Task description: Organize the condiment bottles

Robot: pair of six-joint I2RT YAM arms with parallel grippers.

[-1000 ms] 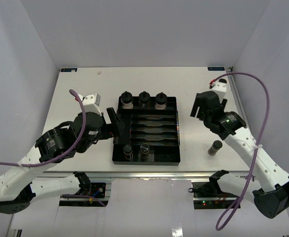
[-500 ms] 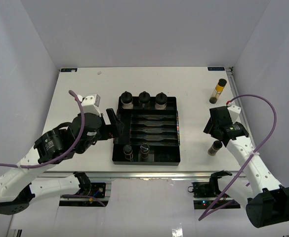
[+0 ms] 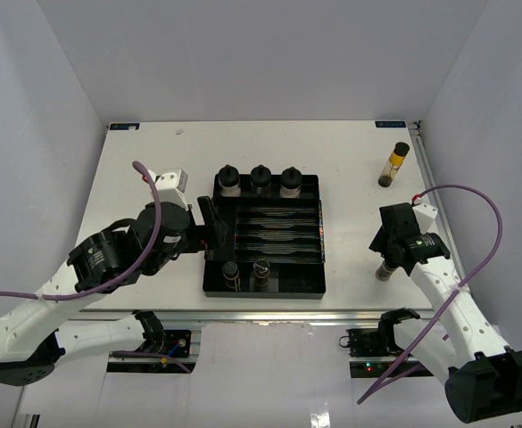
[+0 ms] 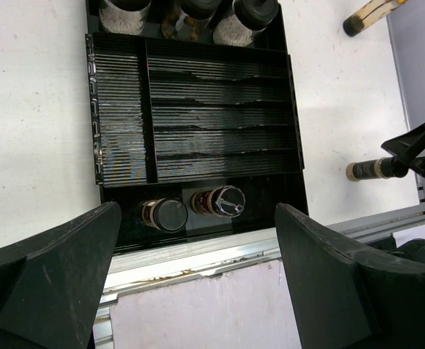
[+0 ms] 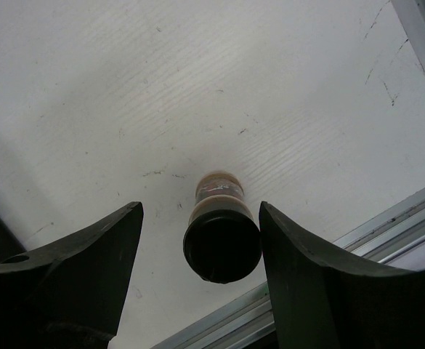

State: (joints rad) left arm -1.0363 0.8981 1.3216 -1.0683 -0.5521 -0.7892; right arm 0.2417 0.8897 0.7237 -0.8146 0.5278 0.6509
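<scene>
A black divided tray [image 3: 278,285] holds three squat knobbed bottles in its back row [image 3: 261,178] and two slim bottles in its front compartment [image 3: 231,273]. A slim dark-capped bottle [image 3: 385,267] stands on the table near the front right edge. My right gripper [image 3: 394,252] is open above it. In the right wrist view the bottle [image 5: 221,243] stands between the open fingers [image 5: 88,262], nearer the right-hand one. A slim bottle with yellow contents [image 3: 394,164] stands at the back right. My left gripper [image 3: 209,227] is open and empty at the tray's left side.
The left wrist view looks down on the tray [image 4: 219,138], its two front bottles [image 4: 165,215] and the table's metal front rail [image 4: 219,251]. That rail runs close in front of the right-hand bottle [image 5: 386,218]. Grey walls enclose the table.
My right arm has swung from the back right toward the front edge and come over the slim bottle, uncovering the yellow bottle behind it. The left arm has barely shifted.
</scene>
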